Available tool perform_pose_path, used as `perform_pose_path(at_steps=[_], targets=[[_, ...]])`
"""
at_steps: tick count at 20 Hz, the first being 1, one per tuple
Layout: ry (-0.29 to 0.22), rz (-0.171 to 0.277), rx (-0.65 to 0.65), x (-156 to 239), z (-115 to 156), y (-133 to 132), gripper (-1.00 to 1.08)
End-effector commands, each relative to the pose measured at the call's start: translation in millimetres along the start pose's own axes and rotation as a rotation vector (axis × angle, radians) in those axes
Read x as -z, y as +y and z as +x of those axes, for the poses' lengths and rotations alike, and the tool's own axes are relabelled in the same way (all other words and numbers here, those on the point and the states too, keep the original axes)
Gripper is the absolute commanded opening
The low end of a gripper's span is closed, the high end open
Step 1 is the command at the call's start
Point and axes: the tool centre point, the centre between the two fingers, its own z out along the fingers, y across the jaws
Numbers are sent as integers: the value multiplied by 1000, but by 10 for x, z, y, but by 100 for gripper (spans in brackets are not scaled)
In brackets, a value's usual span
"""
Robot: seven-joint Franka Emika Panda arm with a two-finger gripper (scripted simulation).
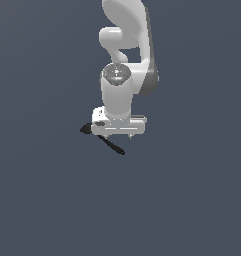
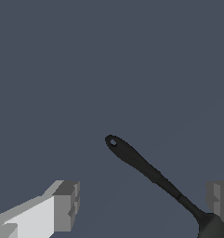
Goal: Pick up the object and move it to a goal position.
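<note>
With its fingers spread and empty, the gripper (image 2: 141, 204) hangs over the black utensil (image 2: 146, 169), whose handle crosses between them off-centre, so it should centre over the handle before closing

Plain dark grey floor (image 1: 42, 200), black utensil (image 1: 113, 146) lying on it

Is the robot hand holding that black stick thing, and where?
No. The gripper is open, fingers apart; the black utensil lies between them, ungripped.
</note>
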Motion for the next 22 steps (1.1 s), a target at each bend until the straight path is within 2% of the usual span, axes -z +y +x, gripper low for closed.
perform_pose_path(at_steps=[1, 11, 22], targets=[[0, 0, 0, 0, 0, 0, 100], [26, 16, -11, 191, 68, 111, 100], [25, 11, 47, 105, 19, 170, 100]])
